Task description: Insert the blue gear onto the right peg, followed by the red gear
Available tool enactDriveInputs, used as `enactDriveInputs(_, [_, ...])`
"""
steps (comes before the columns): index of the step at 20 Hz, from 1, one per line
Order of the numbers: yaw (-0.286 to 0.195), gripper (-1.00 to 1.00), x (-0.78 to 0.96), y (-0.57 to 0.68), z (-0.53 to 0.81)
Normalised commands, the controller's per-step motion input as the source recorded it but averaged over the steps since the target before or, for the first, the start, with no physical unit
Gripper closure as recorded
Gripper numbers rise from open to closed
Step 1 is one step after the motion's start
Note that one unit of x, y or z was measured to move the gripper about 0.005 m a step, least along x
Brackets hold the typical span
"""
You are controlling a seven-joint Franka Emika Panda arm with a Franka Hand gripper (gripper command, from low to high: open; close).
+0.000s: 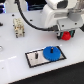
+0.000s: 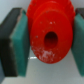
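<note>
my hand [image 1: 65,34] is clenched on the red gear [image 2: 48,35], teal pads [image 2: 18,37] squeezing its rim so the hub bore stays clear for the pin. the blue gear [image 1: 51,53] already sits on the grey plate [image 1: 33,59], below and beside my hand, apparently over the right peg; red goes on next, i judge.

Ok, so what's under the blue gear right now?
The blue gear lies on the grey black-edged plate, covering that end. One peg stands clear beside it; the right peg under the gear is hidden. The red gear is up in the hand.
</note>
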Motion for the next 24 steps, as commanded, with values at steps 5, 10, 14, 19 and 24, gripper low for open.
enactDriveInputs(5, [0.000, 1.00, 0.20, -0.14, 0.56])
enactDriveInputs(10, [0.000, 1.00, 0.40, -0.23, 0.59])
enactDriveInputs(14, [0.000, 1.00, 0.52, -0.27, 0.45])
enactDriveInputs(19, [0.000, 1.00, 0.57, -0.33, 0.39])
enactDriveInputs(24, [0.000, 1.00, 0.56, -0.38, 0.32])
